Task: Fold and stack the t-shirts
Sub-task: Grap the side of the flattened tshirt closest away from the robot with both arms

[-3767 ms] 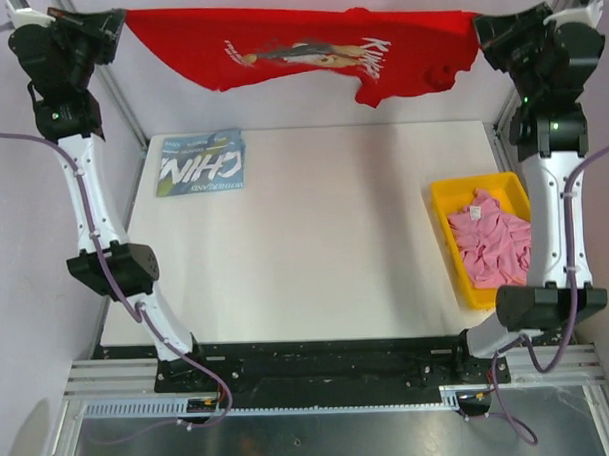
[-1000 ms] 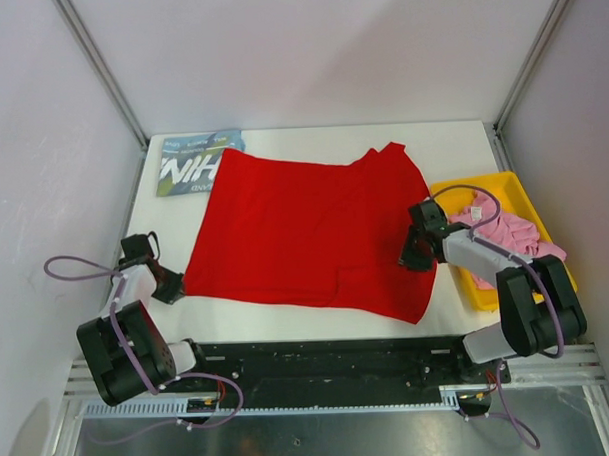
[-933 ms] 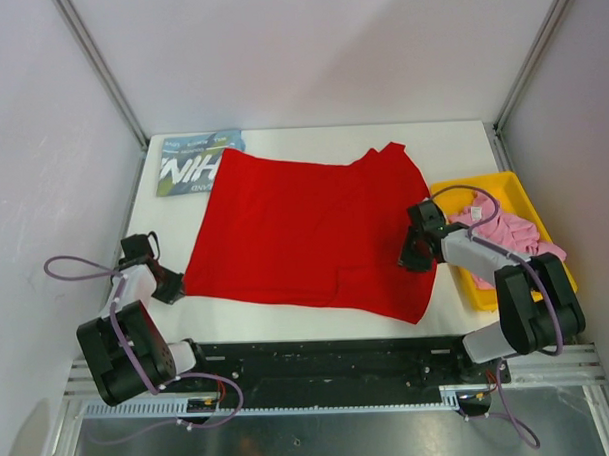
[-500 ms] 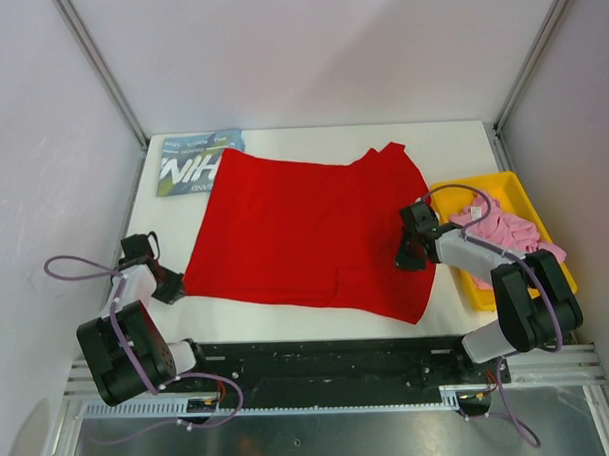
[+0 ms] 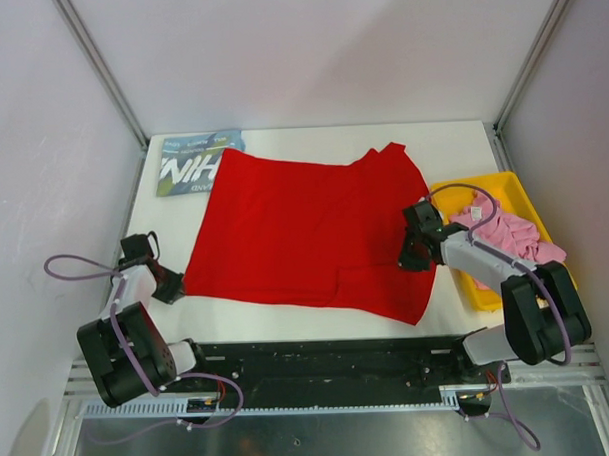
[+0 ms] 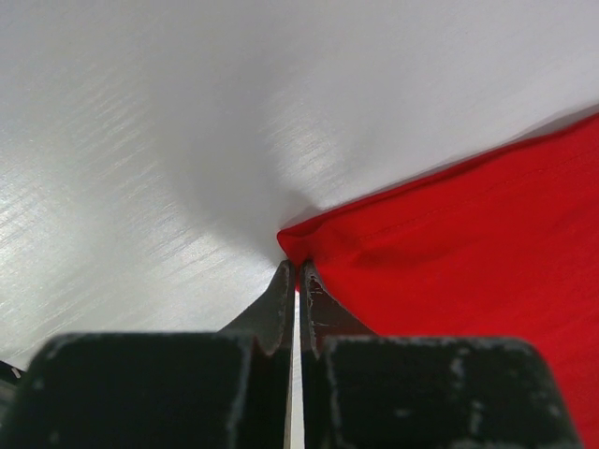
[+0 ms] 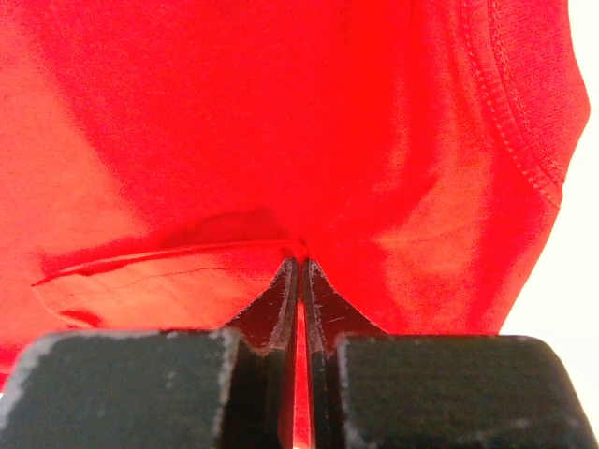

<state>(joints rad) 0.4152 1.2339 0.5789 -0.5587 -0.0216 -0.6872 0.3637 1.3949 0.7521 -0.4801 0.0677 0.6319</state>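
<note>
Checking where we stand: what do our 2 grippers have?

Both are pinched onto the red t-shirt [image 5: 305, 228]. Our left gripper [image 5: 174, 285] has its near left corner. Our right gripper [image 5: 410, 256] nips a fold in from the right edge, jaws together with cloth between them.

And the shirt itself?

Flat on the table [image 5: 311, 140], plain side up, spanning left to right between our arms. Its far left corner overlaps the blue t-shirt [image 5: 180, 168]. The pink t-shirt [image 5: 510, 236] sits in the yellow tray [image 5: 451, 195].

So which way do we fold?

Cloth lies beyond both grippers, so we judge the near side carries over toward the far side, both arms taking it together.
</note>
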